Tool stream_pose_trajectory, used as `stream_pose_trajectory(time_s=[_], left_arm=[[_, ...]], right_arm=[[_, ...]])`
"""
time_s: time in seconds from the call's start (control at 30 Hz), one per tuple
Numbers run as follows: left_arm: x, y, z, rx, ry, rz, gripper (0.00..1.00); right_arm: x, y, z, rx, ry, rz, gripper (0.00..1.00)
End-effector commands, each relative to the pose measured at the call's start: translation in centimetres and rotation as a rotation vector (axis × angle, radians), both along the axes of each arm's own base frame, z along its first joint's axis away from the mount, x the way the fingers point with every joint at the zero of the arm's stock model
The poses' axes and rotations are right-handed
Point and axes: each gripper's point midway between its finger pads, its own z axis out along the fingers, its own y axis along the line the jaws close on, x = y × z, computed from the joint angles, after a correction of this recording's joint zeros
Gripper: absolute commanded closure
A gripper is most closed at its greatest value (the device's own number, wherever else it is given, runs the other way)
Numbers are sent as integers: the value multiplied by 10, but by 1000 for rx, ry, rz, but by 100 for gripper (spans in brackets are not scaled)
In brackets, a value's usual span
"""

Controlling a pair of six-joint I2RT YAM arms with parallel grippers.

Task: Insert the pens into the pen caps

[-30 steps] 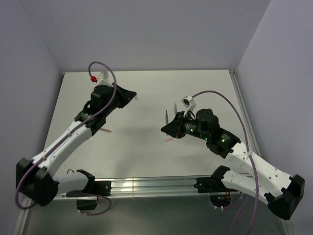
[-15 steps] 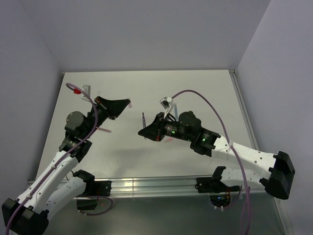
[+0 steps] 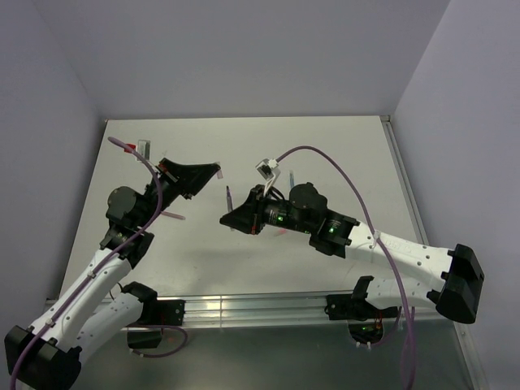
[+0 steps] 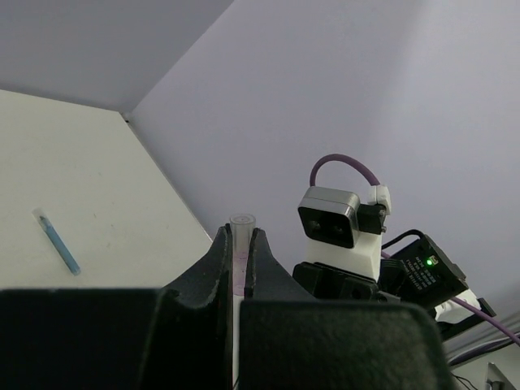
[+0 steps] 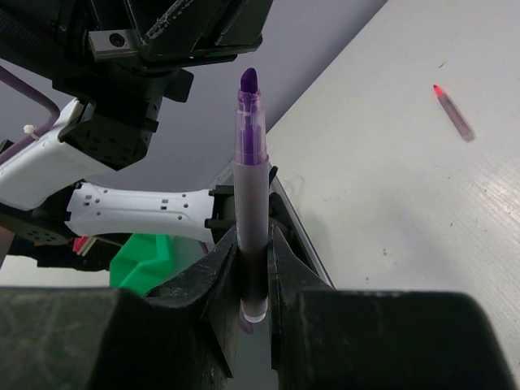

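Left gripper (image 4: 238,248): jaws narrow, clamping a translucent pen cap (image 4: 242,223), open mouth outward. Right gripper (image 5: 253,244): jaws clamp a purple pen (image 5: 249,146), tip exposed, apart from the cap. A blue pen (image 4: 58,241) lies on the table (image 4: 106,171).

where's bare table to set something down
Bare: the table at its far right corner, beyond the right arm, and the near middle strip by the front rail. Crowded: centre, where the left gripper and right gripper nearly meet.
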Motion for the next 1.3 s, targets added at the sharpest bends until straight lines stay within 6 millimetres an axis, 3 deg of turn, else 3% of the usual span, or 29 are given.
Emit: stream_pose_trajectory(time_s=[0.0,1.27], left_arm=[[-10,-1,18,-36,-65,-38,100],[-22,-15,17,-49,-61,-127,100]], right_arm=[[2,5,31,58,-60,-5,100],[6,7,27,27,-58,-24,100]])
